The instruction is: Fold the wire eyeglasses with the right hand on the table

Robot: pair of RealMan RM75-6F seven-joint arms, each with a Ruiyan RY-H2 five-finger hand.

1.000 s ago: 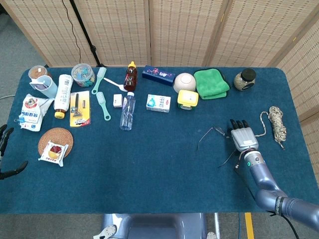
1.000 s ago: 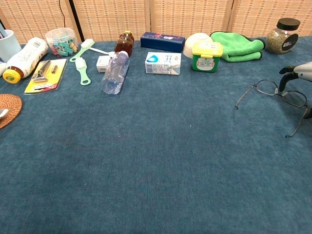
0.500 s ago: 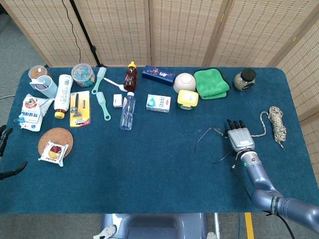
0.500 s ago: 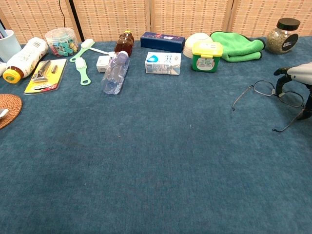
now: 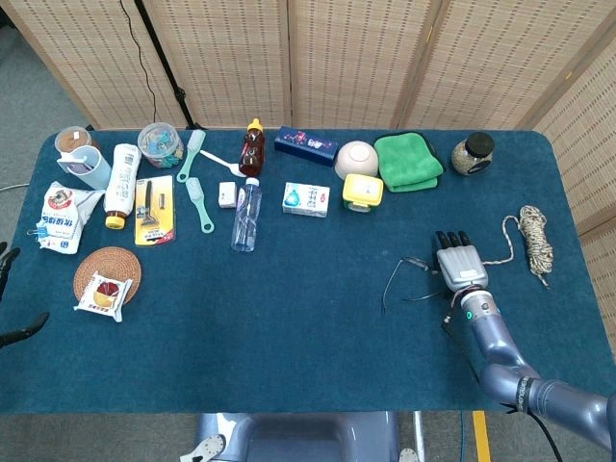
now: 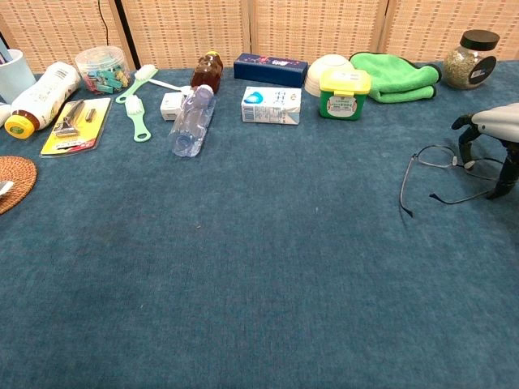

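Note:
The wire eyeglasses [image 5: 414, 263] lie on the blue tablecloth at the right, lenses toward the back. My right hand [image 5: 460, 262] rests palm-down over their right half. In the chest view its fingers [image 6: 466, 151] curl down onto the frame of the eyeglasses [image 6: 438, 158] and the thumb touches the right temple's hinge end. That temple lies swung inward, nearly parallel to the lenses. The left temple still sticks out toward me. My left hand [image 5: 17, 329] shows only as dark fingers at the far left edge, spread, holding nothing.
A coil of rope [image 5: 534, 239] lies just right of the right hand. Behind it stand a yellow-lidded tub [image 5: 363, 191], a green cloth [image 5: 408, 159], a white bowl [image 5: 356, 157] and a glass jar [image 5: 473, 154]. Bottles, brushes and packets fill the left half.
The right hand has drawn the eyeglasses slightly left. The right temple has swung from pointing toward me to lying inward along the frame. The left hand has barely shifted.

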